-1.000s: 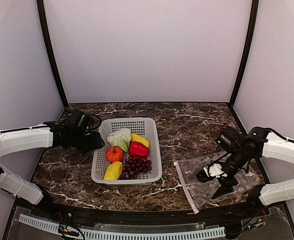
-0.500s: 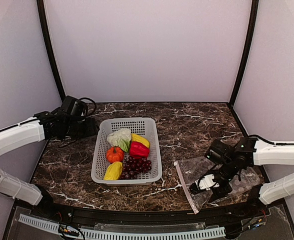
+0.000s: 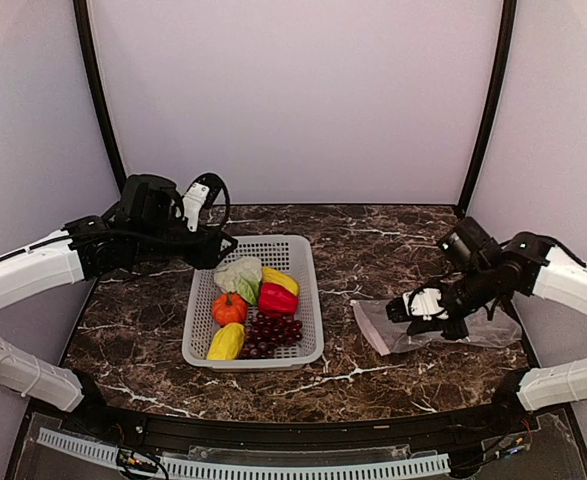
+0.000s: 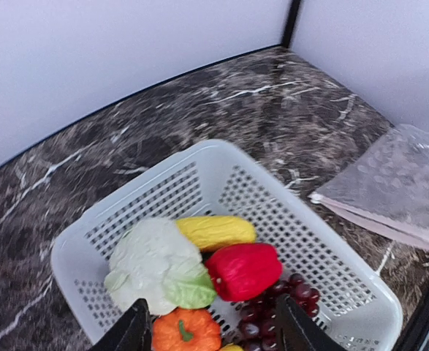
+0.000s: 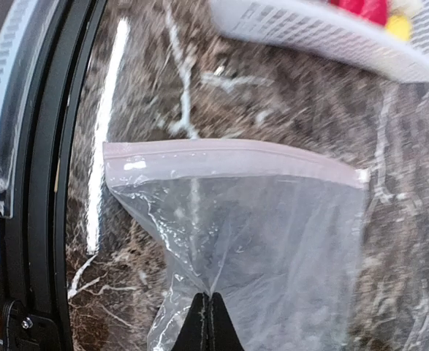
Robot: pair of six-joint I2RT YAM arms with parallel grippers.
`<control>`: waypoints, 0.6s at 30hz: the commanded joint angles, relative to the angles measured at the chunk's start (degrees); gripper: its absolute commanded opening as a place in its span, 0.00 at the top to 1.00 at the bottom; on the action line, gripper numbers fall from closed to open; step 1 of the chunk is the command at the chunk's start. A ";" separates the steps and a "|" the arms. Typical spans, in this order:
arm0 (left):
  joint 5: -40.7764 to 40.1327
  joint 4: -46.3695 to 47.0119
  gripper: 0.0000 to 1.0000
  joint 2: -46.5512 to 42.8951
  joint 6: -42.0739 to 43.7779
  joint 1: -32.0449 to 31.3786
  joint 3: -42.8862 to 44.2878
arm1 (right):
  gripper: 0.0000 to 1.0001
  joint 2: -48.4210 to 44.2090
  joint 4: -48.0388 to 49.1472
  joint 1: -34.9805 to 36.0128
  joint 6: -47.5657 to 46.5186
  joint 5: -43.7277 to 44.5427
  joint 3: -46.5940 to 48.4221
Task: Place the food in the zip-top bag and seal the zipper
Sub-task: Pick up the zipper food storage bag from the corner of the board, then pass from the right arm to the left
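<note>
No text, label, brand, number or sign can be read in any view. Only a faint pale dot pattern is seen on the zip-top bag [image 4: 393, 183], which is pinched between the right fingers [image 5: 199, 329]. No marking is borne by the perforated basket [image 4: 331, 248] just ahead of the left fingers [image 4: 135, 333].

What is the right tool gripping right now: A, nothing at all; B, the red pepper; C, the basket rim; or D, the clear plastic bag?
D: in the right wrist view the right tool is shut, pinching a fold of the zip-top bag.
</note>
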 commanded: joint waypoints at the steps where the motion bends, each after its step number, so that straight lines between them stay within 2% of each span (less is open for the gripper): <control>1: 7.74 6.63 0.43 -2.88 19.67 -6.05 1.54 | 1.00 -0.12 -10.21 -3.57 -4.99 -13.43 11.23; 3: 11.68 10.19 0.43 -3.39 24.16 -7.91 1.07 | 1.00 1.42 -12.16 -3.74 -4.79 -16.67 13.67; 7: 13.98 14.31 0.42 -0.60 29.32 -13.49 3.60 | 1.00 3.69 -16.51 -3.92 -4.64 -21.67 17.49; 14: 9.98 9.16 0.44 9.88 40.98 -25.34 11.49 | 1.00 2.39 -20.10 -4.11 -5.00 -22.33 20.78; 18: 8.47 7.29 0.47 14.99 45.80 -29.51 13.83 | 1.00 1.33 -21.07 -4.15 -4.76 -22.82 21.62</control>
